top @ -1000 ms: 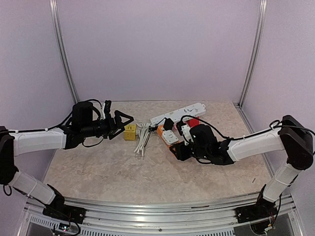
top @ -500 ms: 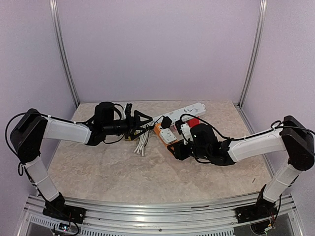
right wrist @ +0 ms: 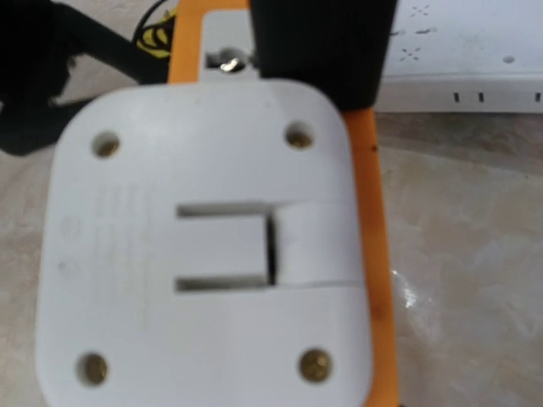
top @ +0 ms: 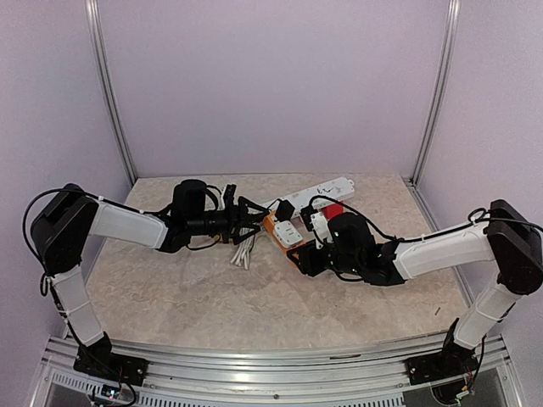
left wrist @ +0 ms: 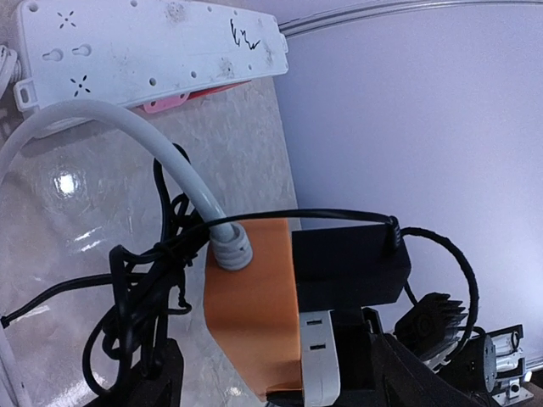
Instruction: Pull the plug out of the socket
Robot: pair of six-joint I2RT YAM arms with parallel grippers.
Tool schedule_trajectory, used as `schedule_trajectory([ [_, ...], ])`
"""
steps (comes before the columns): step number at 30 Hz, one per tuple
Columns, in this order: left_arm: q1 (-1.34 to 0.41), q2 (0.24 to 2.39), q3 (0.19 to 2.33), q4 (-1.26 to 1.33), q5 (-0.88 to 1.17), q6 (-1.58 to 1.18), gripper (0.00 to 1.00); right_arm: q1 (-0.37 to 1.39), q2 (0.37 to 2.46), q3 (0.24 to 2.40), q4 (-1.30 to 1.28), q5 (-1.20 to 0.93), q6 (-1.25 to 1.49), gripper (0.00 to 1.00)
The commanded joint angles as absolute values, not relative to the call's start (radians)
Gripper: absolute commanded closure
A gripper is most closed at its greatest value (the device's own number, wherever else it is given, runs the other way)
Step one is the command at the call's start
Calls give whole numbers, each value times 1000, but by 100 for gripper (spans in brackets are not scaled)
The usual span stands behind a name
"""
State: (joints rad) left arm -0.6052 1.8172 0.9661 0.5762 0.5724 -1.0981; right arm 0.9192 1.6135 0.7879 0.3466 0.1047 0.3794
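Note:
The orange socket [top: 280,231] with a white face is held up above mid-table, and the black plug [top: 287,209] sits in its far end. My right gripper [top: 308,257] is shut on the socket's near end. In the right wrist view the white face [right wrist: 204,254] fills the frame below the plug [right wrist: 322,42], and my fingers are hidden. My left gripper [top: 252,219] has reached the socket from the left. In the left wrist view its gripper [left wrist: 288,381] is open, with a finger [left wrist: 157,377] left of the orange socket [left wrist: 250,314] and the other right of the plug [left wrist: 348,267].
A long white power strip [top: 310,193] lies behind the socket, with a red item [top: 333,209] next to it. A bundle of white cables [top: 244,250] lies left of the socket. A grey cable [left wrist: 127,127] and tangled black leads [left wrist: 140,288] run from the socket.
My left arm has swung right, from beside a yellow block to the orange socket, and its jaws have narrowed. The right arm and the socket have stayed put.

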Motion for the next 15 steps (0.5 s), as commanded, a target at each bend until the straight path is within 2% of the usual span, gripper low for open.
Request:
schedule_trajectory([
  [1, -617, 1857, 1009, 578, 585, -1108, 25, 935, 1564, 820, 436, 80, 376, 100],
  [11, -620, 1891, 1047, 565, 581, -1101, 26, 936, 1542, 824, 419, 70, 369, 100],
  [15, -619, 1905, 1060, 549, 573, -1098, 30, 936, 1534, 822, 419, 70, 375, 100],
])
